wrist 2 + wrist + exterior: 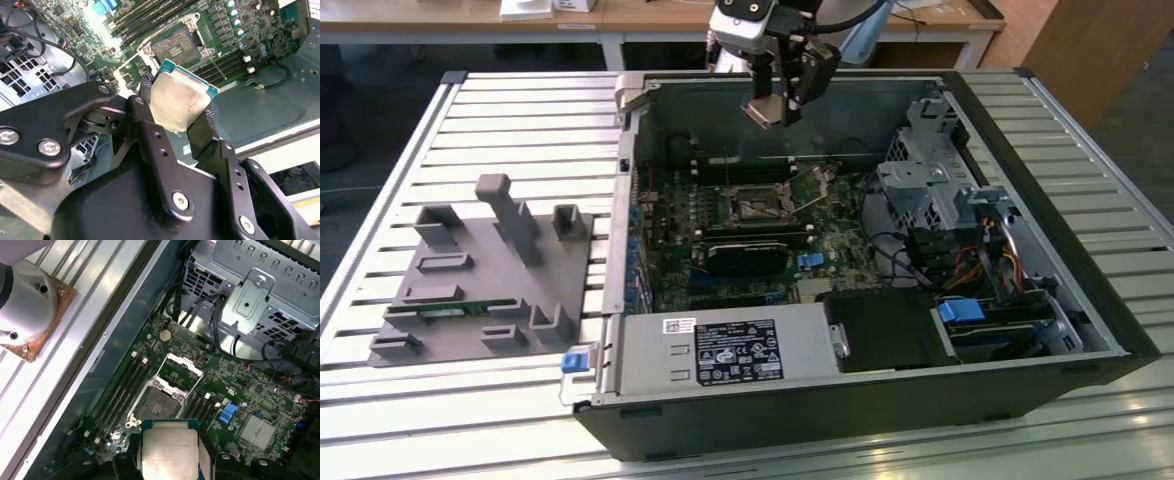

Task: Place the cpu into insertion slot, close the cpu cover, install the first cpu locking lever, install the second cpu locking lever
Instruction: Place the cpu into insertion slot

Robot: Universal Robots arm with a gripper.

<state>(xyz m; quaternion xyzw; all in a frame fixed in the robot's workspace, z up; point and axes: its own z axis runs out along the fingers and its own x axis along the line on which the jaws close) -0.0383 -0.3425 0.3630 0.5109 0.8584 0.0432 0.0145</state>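
Observation:
My gripper (771, 108) hangs above the far part of the open computer case (1067, 250), shut on the cpu (180, 97), a flat silver-topped square with a green edge. In both wrist views the chip (169, 452) sits between the two black fingers (150, 125). On the motherboard below lies the insertion slot (159, 405), bare and dark. The cpu cover (177, 371), a silver frame, is flipped open beside the slot. A thin locking lever (216, 61) stands raised at the socket's side. In the exterior view the socket (758, 207) is below the gripper and nearer the camera.
Memory slots (122, 390) flank the socket, and a black module (747, 255) lies just in front of it. A metal drive cage (934, 190) with cables fills the exterior view's right; the power supply (720, 350) is at the front. A grey fixture (487, 270) sits on the slatted table.

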